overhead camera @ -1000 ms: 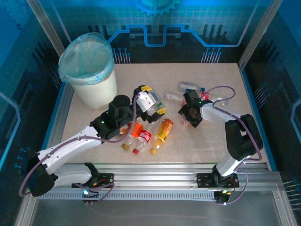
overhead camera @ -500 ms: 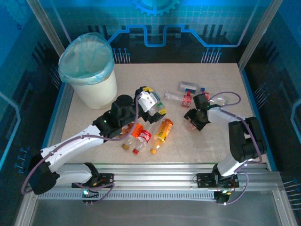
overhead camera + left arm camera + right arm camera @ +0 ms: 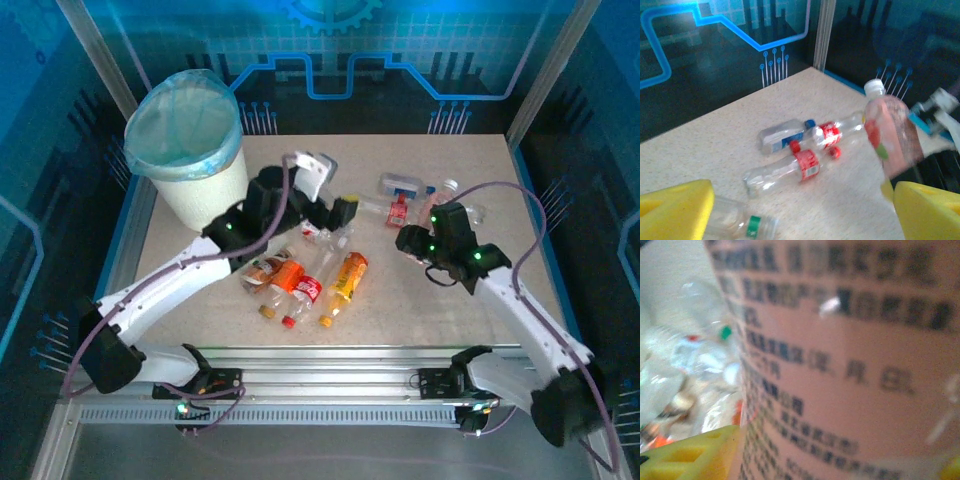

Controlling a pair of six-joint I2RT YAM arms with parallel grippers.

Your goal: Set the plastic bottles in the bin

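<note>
My left gripper (image 3: 330,190) hangs open above the table between the bin (image 3: 212,196) and the bottles, with nothing between its yellow pads (image 3: 675,210). A clear bottle with a green label (image 3: 735,226) lies just below it. My right gripper (image 3: 434,220) is shut on a pink-labelled bottle (image 3: 441,205) with a white cap, held upright off the table; that bottle (image 3: 840,365) stands close before the right wrist camera, between the pads. The same bottle (image 3: 890,137) stands at the right of the left wrist view. The bin is a white bucket with a light-blue liner, at the far left.
Four bottles lie together near the front middle: two orange ones (image 3: 348,275), a red-labelled one (image 3: 307,291) and a brown-labelled one (image 3: 268,272). A blue-labelled bottle (image 3: 782,137) and red-labelled ones (image 3: 805,165) lie at the far right. Metal posts and blue walls ring the table.
My left gripper has turned a little and stayed open. My right gripper has closed on the pink bottle and lifted it as the arm stretched out.
</note>
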